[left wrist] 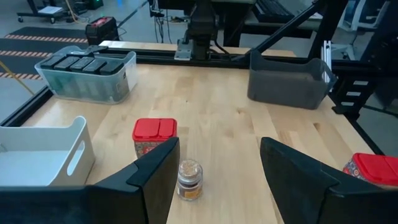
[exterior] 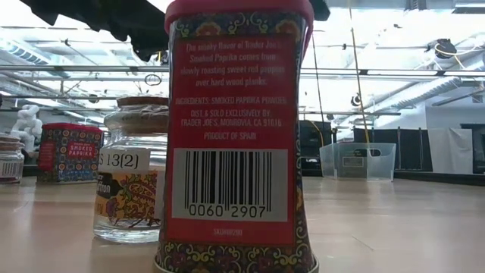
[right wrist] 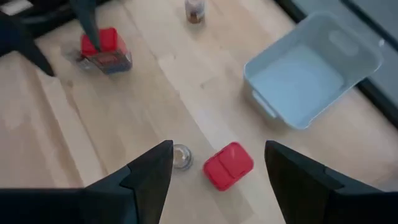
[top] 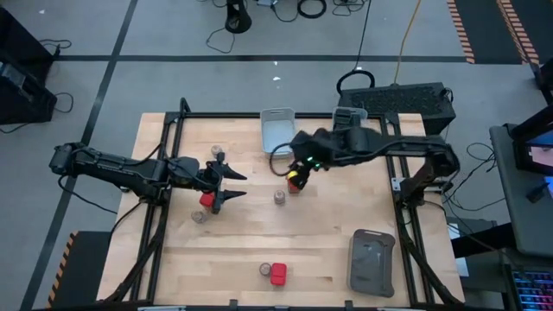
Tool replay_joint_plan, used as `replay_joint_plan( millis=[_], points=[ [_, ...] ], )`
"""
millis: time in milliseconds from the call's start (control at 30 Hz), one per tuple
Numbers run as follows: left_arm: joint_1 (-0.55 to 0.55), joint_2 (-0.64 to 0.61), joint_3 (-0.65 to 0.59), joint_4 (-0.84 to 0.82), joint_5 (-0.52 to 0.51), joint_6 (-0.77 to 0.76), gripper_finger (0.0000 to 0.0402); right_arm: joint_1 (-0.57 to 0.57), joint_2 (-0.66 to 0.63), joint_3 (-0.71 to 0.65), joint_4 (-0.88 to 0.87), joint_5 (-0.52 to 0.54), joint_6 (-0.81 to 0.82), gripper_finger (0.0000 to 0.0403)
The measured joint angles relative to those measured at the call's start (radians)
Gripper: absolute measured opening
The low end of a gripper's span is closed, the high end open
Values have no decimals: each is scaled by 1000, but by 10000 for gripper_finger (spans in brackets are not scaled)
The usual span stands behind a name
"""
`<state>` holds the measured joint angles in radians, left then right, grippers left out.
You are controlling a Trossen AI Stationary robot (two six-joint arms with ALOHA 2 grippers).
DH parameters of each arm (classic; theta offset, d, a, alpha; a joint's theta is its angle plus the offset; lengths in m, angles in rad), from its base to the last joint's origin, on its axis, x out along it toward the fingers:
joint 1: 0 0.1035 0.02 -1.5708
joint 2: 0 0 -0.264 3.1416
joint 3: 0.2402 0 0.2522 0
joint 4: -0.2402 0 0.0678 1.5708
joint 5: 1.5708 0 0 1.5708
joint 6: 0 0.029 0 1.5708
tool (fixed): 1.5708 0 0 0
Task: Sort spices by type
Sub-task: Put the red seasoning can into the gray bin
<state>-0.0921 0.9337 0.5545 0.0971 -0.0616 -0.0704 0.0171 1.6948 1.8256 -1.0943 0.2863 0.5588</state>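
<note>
Spices point(top: 278, 274) dot the pale wooden table point(top: 328, 250); left gripper point(top: 233, 186) and right gripper point(top: 298, 177) gape empty

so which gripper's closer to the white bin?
Right. The right gripper hovers just in front of the white bin; the left gripper is farther off, toward the left side.

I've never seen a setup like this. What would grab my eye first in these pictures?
Probably the red smoked-paprika tin filling the low view, barcode facing the camera, with a small glass jar beside it. From above, two dark arms reach in over the wooden table: the left end effector open near a red-capped tin, the right end effector open above another red tin near a pale bin.
</note>
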Motion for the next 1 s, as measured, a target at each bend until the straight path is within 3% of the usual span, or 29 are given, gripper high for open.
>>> replay_joint_plan(
  millis=[233, 500, 1000],
  points=[
    [0, 0, 0, -4, 0, 5, 231, -20, 126, 0, -24, -3, 133, 238],
    [0, 0, 0, -10, 0, 5, 231, -69, 240, 0, -45, -4, 136, 238],
    [0, 0, 0, -40, 0, 27, 231, -134, 317, 0, -58, -26, 157, 238]
  ],
)
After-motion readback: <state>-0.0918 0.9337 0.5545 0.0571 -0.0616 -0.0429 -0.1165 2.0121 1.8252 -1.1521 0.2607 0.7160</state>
